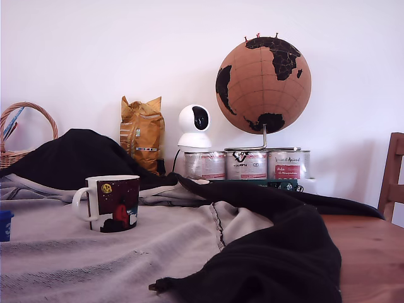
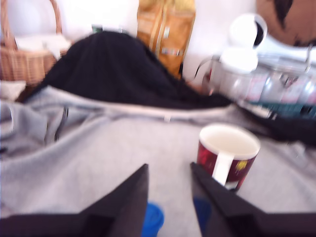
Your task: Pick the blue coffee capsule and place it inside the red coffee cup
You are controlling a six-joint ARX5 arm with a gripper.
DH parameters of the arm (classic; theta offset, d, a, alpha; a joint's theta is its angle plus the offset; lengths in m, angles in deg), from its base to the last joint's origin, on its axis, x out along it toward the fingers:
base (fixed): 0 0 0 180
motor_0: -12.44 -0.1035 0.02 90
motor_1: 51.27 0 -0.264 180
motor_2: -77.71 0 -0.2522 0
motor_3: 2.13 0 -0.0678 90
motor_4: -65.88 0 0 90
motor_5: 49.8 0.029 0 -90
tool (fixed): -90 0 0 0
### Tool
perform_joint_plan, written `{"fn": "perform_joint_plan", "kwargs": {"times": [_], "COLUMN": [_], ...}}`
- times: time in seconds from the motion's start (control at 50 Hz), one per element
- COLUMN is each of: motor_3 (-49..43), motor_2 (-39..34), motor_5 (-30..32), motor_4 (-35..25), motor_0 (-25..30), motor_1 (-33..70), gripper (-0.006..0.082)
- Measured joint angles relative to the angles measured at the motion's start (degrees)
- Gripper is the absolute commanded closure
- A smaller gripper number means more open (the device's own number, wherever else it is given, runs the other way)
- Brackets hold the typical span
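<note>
We see the blue coffee capsule point(image 2: 150, 219), small bright blue pod, on grey cloth point(image 1: 95, 259) under the hand point(image 2: 169, 173), whose jaws stand apart around nothing. The red coffee cup point(image 2: 227, 155), maroon with white rim and handle, stands upright nearby.

Gripper point(image 2: 169, 166) is seen in frame foreground w/ jaws apart over grey cloth point(image 2: 98, 163). Blue coffee capsule point(image 2: 152, 220) is partly hidden behind one finger. Red coffee cup point(image 2: 228, 155) is set upright nearby, mid-frame. Pic is blurred.

One mug point(image 1: 112, 203), three tins point(image 1: 246, 164)
</note>
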Motion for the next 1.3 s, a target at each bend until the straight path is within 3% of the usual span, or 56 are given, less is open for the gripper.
{"fn": "perform_joint_plan", "kwargs": {"times": [0.24,0.5,0.86,1.1,1.22,1.3], "motor_3": [9.6,17.3,29.6,31.8,32.1,32.1], "motor_2": [0.0,-0.1,0.2,6.1,9.2,10.5], "motor_5": [3.1,8.9,11.4,11.6,11.6,11.6], "motor_4": [-1.0,-1.2,-1.2,-1.2,-1.2,-1.2], "motor_0": [0.0,0.0,0.0,0.0,0.0,0.0], "motor_1": [18.8,28.3,44.0,53.9,57.2,59.7], "gripper": [0.0103,0.0103,0.0104,0.0107,0.0170,0.0263]}}
